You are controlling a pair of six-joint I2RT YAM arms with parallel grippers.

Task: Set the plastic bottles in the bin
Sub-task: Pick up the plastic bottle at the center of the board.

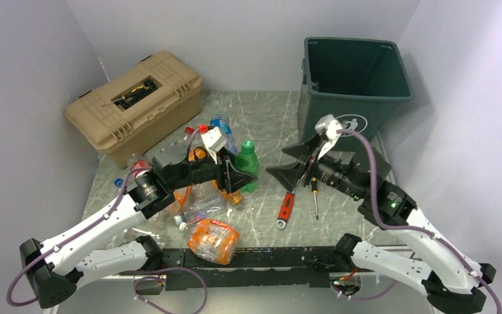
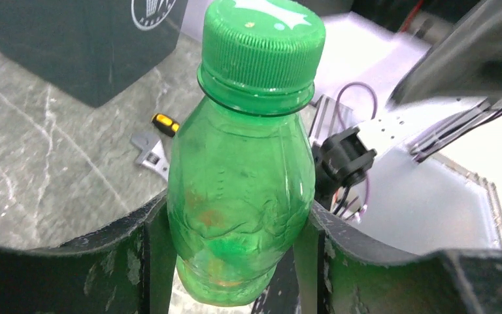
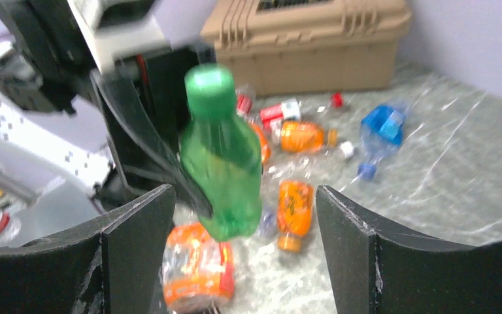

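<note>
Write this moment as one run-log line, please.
left tool: shut on green bottle | right tool: open, facing the bottle | bin: upright, far right | other bottles: on table

The green bottle point(image 2: 242, 190) is glossy translucent plastic, and its cap point(image 2: 258, 46) is ridged and matt. The left tool point(image 2: 232, 252) is scuffed matt black plastic. The worktop point(image 1: 261, 118) looks like scratched, grey-veined stone. At 1 o'clock the bin point(image 1: 353, 72) is smooth dark green plastic. At 11 o'clock the toolbox point(image 1: 134, 104) is matt tan plastic.
</note>
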